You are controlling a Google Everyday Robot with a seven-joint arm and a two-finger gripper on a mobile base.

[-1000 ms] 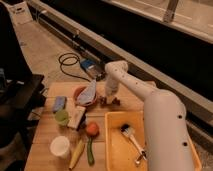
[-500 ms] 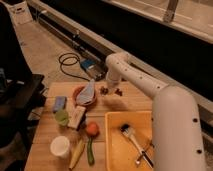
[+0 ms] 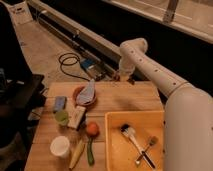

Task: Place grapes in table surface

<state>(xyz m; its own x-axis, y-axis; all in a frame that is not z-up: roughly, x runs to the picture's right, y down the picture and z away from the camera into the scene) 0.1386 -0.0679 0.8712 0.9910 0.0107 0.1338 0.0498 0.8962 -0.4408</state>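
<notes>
end effector (image 3: 121, 76) | above table surface (image 3: 120, 97) far edge (grapes possibly held)

One table surface (image 3: 117, 100) of tan planks; one gripper (image 3: 121, 76) at its far edge, on one white arm (image 3: 155, 75); one yellow bin (image 3: 116, 150) holding one brush (image 3: 131, 136) and one fork (image 3: 146, 152); one orange-red round fruit (image 3: 92, 129); one white cup (image 3: 60, 146); one banana (image 3: 77, 152); one green cucumber-like vegetable (image 3: 90, 152); one orange bowl (image 3: 80, 95) with one grey cloth (image 3: 88, 92); one blue sponge-like block (image 3: 60, 103); one green cup (image 3: 62, 117)
</notes>
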